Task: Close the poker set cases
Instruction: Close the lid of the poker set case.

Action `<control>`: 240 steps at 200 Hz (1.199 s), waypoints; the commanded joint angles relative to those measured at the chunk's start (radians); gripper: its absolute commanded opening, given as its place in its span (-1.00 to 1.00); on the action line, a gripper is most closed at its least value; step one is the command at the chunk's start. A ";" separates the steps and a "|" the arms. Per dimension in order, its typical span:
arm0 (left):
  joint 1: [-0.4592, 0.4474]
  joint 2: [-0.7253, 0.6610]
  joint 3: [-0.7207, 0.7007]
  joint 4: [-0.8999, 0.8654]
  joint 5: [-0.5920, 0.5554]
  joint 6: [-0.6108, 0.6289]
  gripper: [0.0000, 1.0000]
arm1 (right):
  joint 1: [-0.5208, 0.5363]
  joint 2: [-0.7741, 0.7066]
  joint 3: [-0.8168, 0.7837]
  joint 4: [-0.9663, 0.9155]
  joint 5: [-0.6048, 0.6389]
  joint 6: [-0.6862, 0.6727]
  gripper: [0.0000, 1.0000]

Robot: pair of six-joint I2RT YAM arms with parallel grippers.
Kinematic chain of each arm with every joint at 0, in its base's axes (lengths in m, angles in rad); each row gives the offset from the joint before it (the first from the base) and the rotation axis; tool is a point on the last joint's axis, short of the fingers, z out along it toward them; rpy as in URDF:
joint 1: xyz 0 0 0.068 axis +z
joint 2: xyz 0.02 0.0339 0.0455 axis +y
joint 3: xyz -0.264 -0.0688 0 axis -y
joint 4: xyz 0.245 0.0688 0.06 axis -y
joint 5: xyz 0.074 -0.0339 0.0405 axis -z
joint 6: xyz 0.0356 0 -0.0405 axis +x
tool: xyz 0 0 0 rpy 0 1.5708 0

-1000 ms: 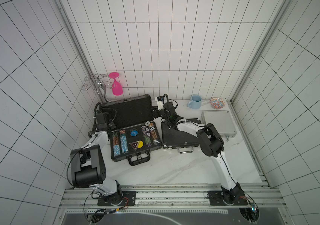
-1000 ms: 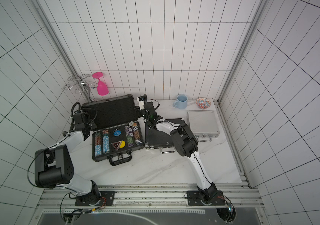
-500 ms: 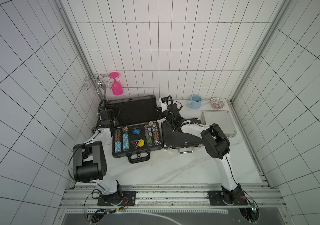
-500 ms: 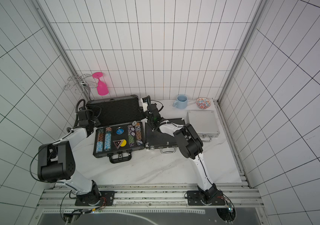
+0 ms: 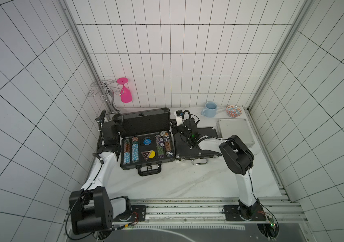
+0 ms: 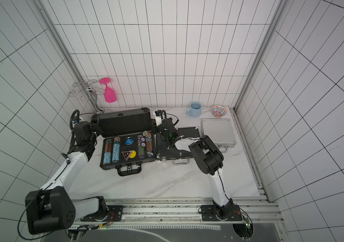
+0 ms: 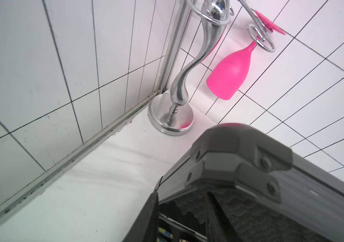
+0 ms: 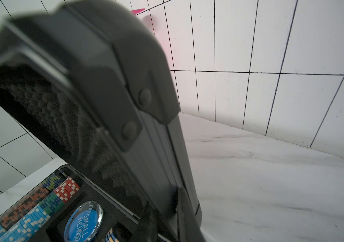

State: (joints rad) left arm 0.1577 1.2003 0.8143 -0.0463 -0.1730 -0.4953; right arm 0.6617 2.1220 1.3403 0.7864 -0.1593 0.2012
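Inside white-tiled walls (image 5: 188, 62), a marble tabletop (image 5: 188, 180).

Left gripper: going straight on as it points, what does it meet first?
Most likely the large case's raised lid: its corner sits just ahead of the left gripper. Past it stand the glass rack's base and the wall, though depth is unclear.

Marble table (image 5: 188, 180): cases (image 5: 146, 166), mug (image 5: 210, 109), bowl (image 5: 233, 111), stand (image 7: 160, 121)
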 commanded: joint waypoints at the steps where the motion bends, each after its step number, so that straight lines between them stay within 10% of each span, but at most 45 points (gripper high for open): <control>1: -0.006 -0.106 -0.013 -0.117 -0.022 -0.080 -0.27 | 0.013 -0.075 -0.071 0.121 -0.100 0.078 -1.00; 67: -0.104 -0.180 0.218 -0.378 -0.041 -0.090 -0.21 | 0.036 -0.100 -0.144 0.135 -0.084 0.084 -1.00; 127: -0.181 0.042 0.409 -0.434 0.108 -0.034 0.29 | 0.048 -0.121 -0.233 0.170 -0.069 0.108 -1.00; 240: -0.221 0.154 0.556 -0.455 0.020 0.088 0.27 | 0.061 -0.111 -0.297 0.184 -0.064 0.140 -1.00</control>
State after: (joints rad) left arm -0.0582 1.3445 1.3163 -0.4862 -0.1192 -0.4458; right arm 0.6945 2.0182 1.0878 0.9428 -0.1539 0.3122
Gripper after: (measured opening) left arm 0.636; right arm 0.057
